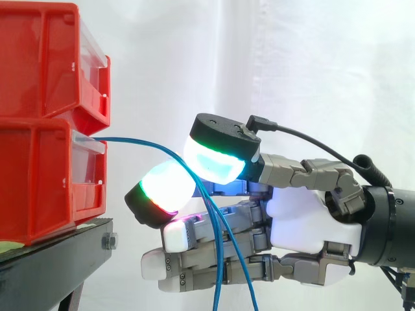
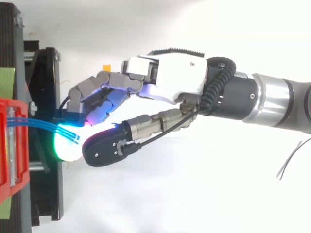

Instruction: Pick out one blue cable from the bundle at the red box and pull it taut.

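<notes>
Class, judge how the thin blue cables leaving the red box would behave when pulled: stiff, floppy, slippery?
Probably floppy: the thin blue cables sag from the red plastic box and hang limp past the hand. Likely light, being so thin. Their smooth sheath may slip.

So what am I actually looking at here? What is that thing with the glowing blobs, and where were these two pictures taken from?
It is a robot arm ending in a mechanical hand with fingers and a thumb. The glowing blobs are its own fingertips, thick padded ends, not lamps. One picture is taken from the side, level with the work; the other looks down from above. At the pictures' left, two red bins are stacked on a black stand, before a white curtain. Thin blue cables run out of the lower bin's front. The thumb and a finger appear to pinch them between their pads; below the pinch the cables hang loose.
</notes>
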